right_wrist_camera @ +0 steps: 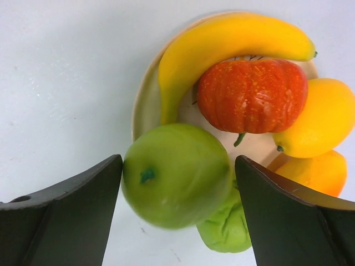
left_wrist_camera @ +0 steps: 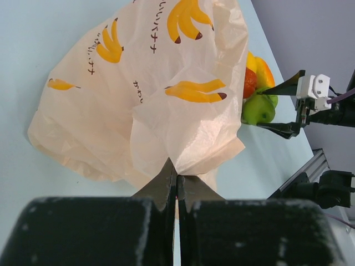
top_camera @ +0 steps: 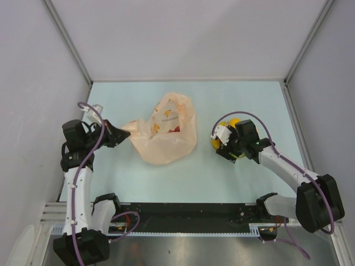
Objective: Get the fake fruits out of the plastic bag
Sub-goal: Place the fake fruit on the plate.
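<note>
Thin, crinkly peach film is what the left gripper (left_wrist_camera: 176, 180) has hold of: its jaws are pressed together on a pinched fold at the near left corner of the plastic bag (left_wrist_camera: 150, 94). The bag lies slumped on the pale counter (top_camera: 233, 183), limp and almost weightless. It will follow any tug rather than resist it, so this corner pinch probably serves to anchor it or tip it up. Through its open mouth, near the middle, a reddish shape (top_camera: 175, 130) shows, perhaps a fruit left inside, though it is too small to be sure.

Right of the bag and clear of it, the fake fruits (left_wrist_camera: 250, 83) sit heaped on a cream plate (right_wrist_camera: 143, 105). They look hollow, light, hard and glossy, so a round one could squirt out of a shallow grip. The widest part is the best place to take hold. The right gripper (right_wrist_camera: 178, 158) hovers over the heap's edge with its jaws spread, the green apple (right_wrist_camera: 176, 183) between them. A sliver of gap shows at one side, so the apple looks unclamped. Beyond it lie a banana (right_wrist_camera: 222, 44), a ribbed red-orange fruit (right_wrist_camera: 252, 94) and a lemon (right_wrist_camera: 319, 119).
</note>
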Action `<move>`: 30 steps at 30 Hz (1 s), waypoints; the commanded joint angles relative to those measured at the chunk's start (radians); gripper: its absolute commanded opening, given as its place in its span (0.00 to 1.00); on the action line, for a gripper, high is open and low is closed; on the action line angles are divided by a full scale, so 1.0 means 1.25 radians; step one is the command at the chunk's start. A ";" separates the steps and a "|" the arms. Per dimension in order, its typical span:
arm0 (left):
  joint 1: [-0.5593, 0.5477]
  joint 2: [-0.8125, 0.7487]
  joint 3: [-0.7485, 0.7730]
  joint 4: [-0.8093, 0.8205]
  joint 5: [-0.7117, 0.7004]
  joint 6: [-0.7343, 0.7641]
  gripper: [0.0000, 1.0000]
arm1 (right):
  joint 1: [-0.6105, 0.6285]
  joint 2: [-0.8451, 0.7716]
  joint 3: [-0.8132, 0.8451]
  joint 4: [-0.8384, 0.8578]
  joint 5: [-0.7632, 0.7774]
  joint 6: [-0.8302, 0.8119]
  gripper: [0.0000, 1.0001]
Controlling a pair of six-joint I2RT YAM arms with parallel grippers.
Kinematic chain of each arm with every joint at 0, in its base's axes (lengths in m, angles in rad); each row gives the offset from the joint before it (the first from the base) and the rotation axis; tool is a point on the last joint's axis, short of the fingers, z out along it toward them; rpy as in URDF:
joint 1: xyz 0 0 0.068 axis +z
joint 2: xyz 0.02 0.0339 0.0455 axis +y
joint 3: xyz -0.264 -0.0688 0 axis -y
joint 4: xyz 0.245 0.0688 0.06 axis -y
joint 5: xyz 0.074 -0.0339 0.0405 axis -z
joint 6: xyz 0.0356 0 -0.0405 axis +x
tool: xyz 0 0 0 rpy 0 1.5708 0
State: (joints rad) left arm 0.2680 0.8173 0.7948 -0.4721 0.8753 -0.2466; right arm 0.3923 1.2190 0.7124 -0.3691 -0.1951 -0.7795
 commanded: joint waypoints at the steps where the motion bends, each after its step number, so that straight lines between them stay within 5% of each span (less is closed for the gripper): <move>1: 0.008 -0.008 -0.009 0.038 0.020 -0.017 0.00 | 0.004 -0.038 -0.002 0.007 0.022 0.021 0.87; 7: 0.008 -0.005 -0.011 0.046 0.024 -0.027 0.01 | 0.010 -0.046 -0.002 0.008 0.035 0.039 1.00; 12: 0.008 -0.003 0.001 0.032 0.026 -0.019 0.00 | 0.028 -0.085 0.024 -0.020 0.062 0.064 0.99; 17: 0.008 -0.013 -0.011 0.029 0.034 -0.017 0.00 | 0.015 -0.154 0.233 -0.180 -0.135 0.205 1.00; 23: 0.007 -0.019 0.005 0.019 0.063 -0.020 0.00 | 0.136 -0.121 0.304 -0.058 -0.155 0.367 1.00; 30: -0.002 -0.060 0.076 -0.112 0.156 0.005 0.00 | 0.352 0.075 0.404 0.194 -0.038 0.426 0.73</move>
State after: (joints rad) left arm 0.2676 0.8047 0.8089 -0.5148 0.9596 -0.2619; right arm 0.7380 1.1984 1.1587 -0.3458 -0.3229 -0.3302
